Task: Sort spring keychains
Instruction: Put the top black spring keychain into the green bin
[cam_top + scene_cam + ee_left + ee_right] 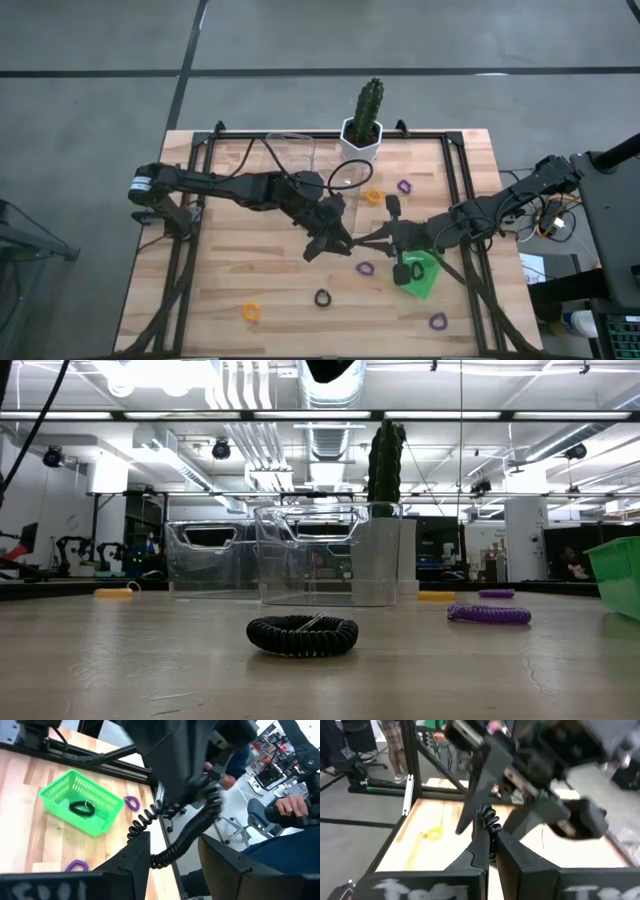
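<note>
Keychains: black, purple, orange. Green tray holds a black one. Trays are clear. Cactus is green, its pot white.

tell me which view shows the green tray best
Left wrist view: the green tray sits whole with a black keychain visible inside. The high view has it partly behind the right gripper; the low view catches only an edge; the right wrist view misses it.

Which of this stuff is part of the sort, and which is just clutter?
Job: orange keychains, purple keychains, black keychains; one stretched black keychain mid-table between left tool, open, and right tool, shut on it; clear trays; green tray.
Lying about: potted cactus.
</note>
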